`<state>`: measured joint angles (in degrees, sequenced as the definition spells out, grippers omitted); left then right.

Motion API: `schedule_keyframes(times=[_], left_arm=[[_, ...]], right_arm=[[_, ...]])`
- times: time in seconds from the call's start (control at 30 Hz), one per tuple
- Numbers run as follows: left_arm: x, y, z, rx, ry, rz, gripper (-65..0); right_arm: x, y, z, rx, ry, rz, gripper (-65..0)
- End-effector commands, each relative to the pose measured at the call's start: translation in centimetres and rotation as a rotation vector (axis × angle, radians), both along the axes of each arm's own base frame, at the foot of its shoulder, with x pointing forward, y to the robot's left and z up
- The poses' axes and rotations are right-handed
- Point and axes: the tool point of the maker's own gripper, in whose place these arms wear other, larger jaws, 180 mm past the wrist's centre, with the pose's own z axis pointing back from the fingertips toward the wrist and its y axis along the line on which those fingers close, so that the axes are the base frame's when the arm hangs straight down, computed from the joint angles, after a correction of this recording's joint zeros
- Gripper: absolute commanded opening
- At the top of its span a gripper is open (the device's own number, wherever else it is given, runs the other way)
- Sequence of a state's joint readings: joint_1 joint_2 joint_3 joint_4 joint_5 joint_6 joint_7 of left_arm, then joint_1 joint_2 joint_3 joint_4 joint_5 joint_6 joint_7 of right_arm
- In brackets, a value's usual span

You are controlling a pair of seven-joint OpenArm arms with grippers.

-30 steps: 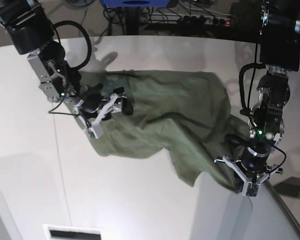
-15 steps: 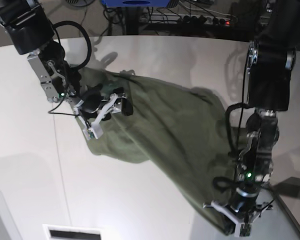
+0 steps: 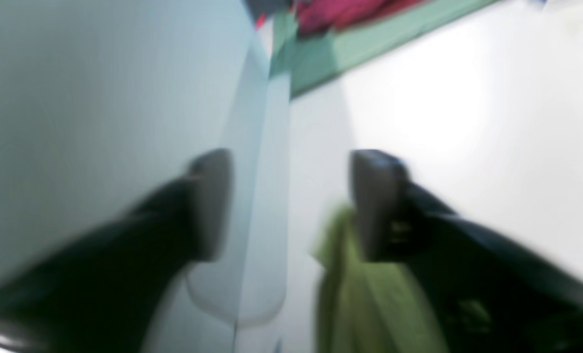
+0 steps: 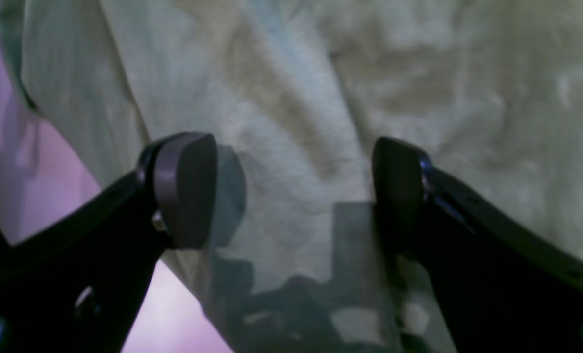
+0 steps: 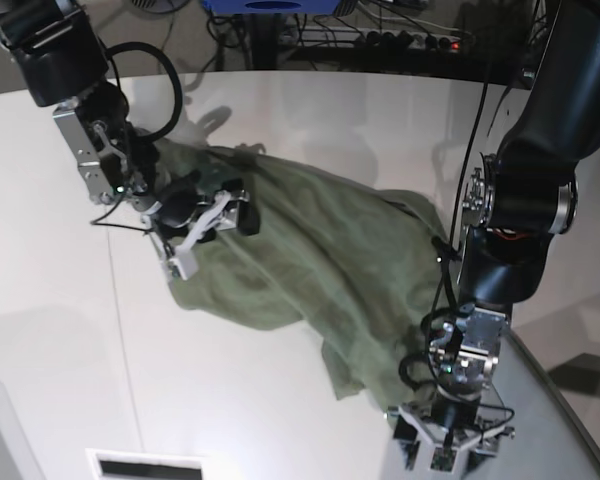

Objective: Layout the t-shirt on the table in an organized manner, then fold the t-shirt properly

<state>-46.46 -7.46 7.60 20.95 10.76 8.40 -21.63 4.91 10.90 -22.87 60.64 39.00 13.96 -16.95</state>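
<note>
A: Left gripper (image 3: 291, 206)?
B: Jaws apart, holding nothing; t-shirt (image 5: 310, 260) edge beside one finger.
A: Right gripper (image 4: 293, 191)?
B: Spread wide over t-shirt, crumpled on tabletop (image 5: 60, 340).

Beyond the far edge of my workspace I see a blue box (image 5: 272, 5) at the top of the base view, with dark cables (image 5: 325, 40) tangled on the floor beside it. A black power strip (image 5: 410, 42) lies among them, showing a small red light at one end. My left wrist view catches a blurred green strip (image 3: 369, 41) and a crumpled red-pink heap (image 3: 342, 12) above it.
</note>
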Motion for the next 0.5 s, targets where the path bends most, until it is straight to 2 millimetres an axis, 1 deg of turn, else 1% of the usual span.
schedule_keyframes(times=[0.0,0.03,0.07,0.1,0.17,0.2,0.27,0.3,0.37,0.4,0.43,0.47], left_arm=[[1.3,0.9,4.1,0.013,-0.096,0.011,-9.9],[1.5,0.9,4.9,0.016,-0.113,0.009,-4.3],[1.6,0.8,5.5,0.014,-0.128,0.008,0.0],[1.5,0.5,5.6,0.013,-0.137,0.003,0.0],[0.5,0.4,4.2,0.013,-0.111,0.003,-1.0],[-0.3,0.1,2.7,0.009,-0.075,0.001,-3.9],[-2.3,-0.5,-0.3,-0.004,0.002,-0.009,-10.7],[-3.8,-1.0,-2.3,-0.013,0.049,-0.019,-14.8],[-6.7,-1.9,-5.1,-0.020,0.118,-0.036,-23.7],[-8.7,-2.3,-6.7,-0.023,0.155,-0.046,-29.9],[-10.2,-2.2,-7.6,-0.016,0.177,-0.050,-36.5],[-12.2,-2.1,-8.9,-0.008,0.208,-0.053,-45.3]], right_arm=[[0.1,-2.2,-0.6,-0.050,0.024,-0.040,-18.5],[0.3,-2.6,-0.5,-0.048,0.022,-0.054,-18.5],[0.6,-2.8,-0.2,-0.044,0.012,-0.065,-18.5],[0.9,-2.9,0.1,-0.040,0.003,-0.072,-18.5],[1.3,-3.4,0.5,-0.044,-0.010,-0.079,-18.5],[1.5,-3.5,0.7,-0.044,-0.014,-0.084,-18.5],[2.9,-4.0,1.5,-0.042,-0.038,-0.098,-18.5],[3.4,-4.0,1.9,-0.043,-0.049,-0.098,-18.5],[4.3,-4.0,2.6,-0.042,-0.069,-0.100,-18.5],[4.9,-4.1,3.0,-0.042,-0.082,-0.101,-18.3],[5.4,-4.1,3.4,-0.042,-0.093,-0.101,-18.3],[6.0,-4.1,3.9,-0.043,-0.107,-0.101,-18.3]])
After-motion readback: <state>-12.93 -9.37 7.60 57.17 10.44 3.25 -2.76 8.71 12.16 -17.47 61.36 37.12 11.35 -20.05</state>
